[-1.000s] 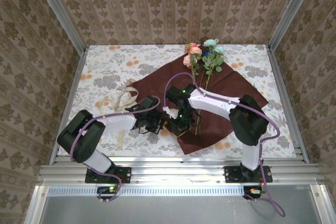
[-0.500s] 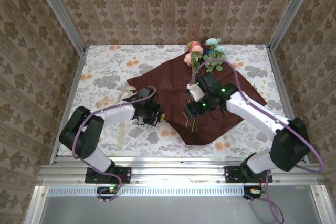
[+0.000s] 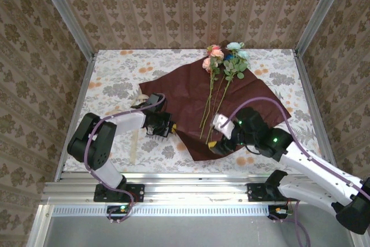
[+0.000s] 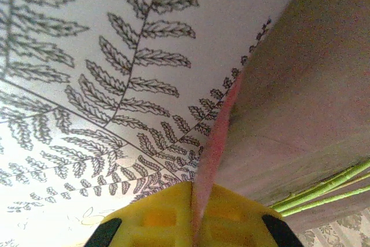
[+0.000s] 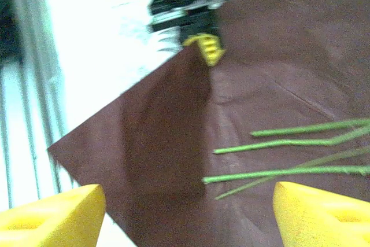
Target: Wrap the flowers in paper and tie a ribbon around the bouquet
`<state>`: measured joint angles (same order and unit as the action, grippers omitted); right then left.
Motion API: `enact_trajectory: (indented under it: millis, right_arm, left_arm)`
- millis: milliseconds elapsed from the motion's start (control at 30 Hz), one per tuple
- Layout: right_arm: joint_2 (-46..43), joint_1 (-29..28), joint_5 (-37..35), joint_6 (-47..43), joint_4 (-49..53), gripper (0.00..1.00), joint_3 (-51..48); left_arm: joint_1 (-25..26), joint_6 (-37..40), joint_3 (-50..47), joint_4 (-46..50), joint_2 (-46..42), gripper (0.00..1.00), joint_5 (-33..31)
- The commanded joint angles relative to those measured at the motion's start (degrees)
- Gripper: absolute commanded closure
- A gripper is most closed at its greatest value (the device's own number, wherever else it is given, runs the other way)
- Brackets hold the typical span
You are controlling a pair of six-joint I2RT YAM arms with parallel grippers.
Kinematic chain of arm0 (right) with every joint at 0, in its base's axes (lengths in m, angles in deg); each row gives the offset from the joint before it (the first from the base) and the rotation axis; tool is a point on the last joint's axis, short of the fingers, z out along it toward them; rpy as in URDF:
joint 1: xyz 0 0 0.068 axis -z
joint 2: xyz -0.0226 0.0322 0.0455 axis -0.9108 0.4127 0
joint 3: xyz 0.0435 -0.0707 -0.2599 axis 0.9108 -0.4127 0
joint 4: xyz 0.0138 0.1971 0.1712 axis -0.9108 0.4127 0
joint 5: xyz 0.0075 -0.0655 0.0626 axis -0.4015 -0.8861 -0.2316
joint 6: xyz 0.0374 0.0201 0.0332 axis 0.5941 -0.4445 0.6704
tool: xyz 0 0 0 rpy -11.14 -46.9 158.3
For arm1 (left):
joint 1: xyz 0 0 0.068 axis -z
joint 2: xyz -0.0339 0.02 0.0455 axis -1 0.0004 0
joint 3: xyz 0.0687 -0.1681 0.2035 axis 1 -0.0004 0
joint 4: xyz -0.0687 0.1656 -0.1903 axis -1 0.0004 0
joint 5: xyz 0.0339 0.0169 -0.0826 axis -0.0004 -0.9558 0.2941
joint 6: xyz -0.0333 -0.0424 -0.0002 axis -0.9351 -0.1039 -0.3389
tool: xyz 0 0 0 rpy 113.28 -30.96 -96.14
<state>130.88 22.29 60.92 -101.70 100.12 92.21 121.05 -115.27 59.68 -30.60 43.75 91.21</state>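
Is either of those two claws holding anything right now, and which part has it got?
The left gripper pinches the paper by its near-left edge, about midway along. The right gripper is open over the paper's near corner, holding nothing.

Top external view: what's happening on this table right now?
The left hand is shut on the left edge of the large dark maroon paper sheet, with that edge raised a little. The right hand hangs open above the sheet's near corner, holding nothing. The small bunch of artificial flowers lies on the sheet, blooms at the far edge and stems pointing toward the near side. Nothing is wrapped or tied yet.
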Motion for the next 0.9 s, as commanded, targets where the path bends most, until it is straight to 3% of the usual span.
enact_trajectory:
  millis: [0,200,433,500,533,633,667,867]
  right_arm:
    - [1.8,-5.7,-4.1,-11.3,4.8,0.21,-2.1]
    - [4.7,-13.2,-10.9,-14.0,1.4,0.15,-5.9]
    - [16.3,-16.4,-19.4,-8.0,-8.2,0.21,-5.1]
    - [19.8,-16.4,-22.8,-5.9,-10.4,0.34,-4.2]
    - [21.5,-16.4,-25.0,-5.1,-11.1,0.45,-3.7]
    - [23.8,-16.4,-27.8,-5.7,-9.4,0.95,-2.1]
    - [23.0,-16.4,-27.7,-6.4,-8.3,1.00,-1.9]
    - [11.5,-15.7,-17.2,-8.6,1.8,1.00,-1.1]
  left_arm:
    - [-0.6,1.3,1.7,1.6,0.6,1.00,1.2]
    - [-0.7,1.5,1.2,1.2,0.3,1.00,1.4]
    - [-0.7,1.2,0.5,0.6,-0.2,1.00,1.5]
    - [-0.7,1.3,0.1,0.5,-0.5,1.00,1.5]
    - [-0.7,1.3,-0.1,0.6,-0.7,1.00,1.7]
    - [-0.7,2.0,-0.6,1.6,-1.4,1.00,1.9]
    - [-0.5,2.5,-0.7,2.5,-1.9,1.00,2.0]
    - [3.1,2.6,-4.0,6.6,-6.2,1.00,2.1]
